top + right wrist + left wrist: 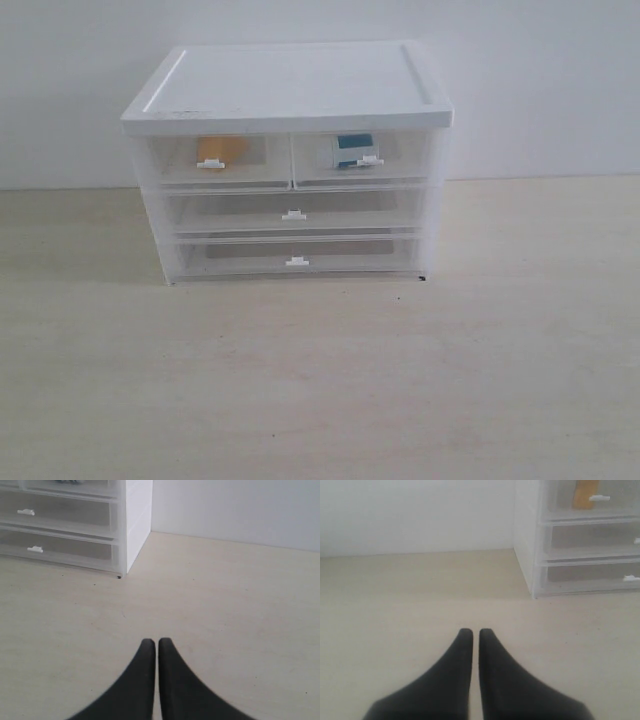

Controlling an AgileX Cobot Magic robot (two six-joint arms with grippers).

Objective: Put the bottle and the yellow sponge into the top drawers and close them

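Inside top drawers [268,168], yellow sponge [222,148] lies crosswise; left pincer [476,632], right pincer [155,642] together.

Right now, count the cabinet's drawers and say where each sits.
4. Top row: left drawer with the sponge, right drawer with the bottle. Below, a middle drawer, then a bottom drawer. None seems hidden.

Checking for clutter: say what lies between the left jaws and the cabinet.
Only bare table before the cabinet, as the left wrist view shows.
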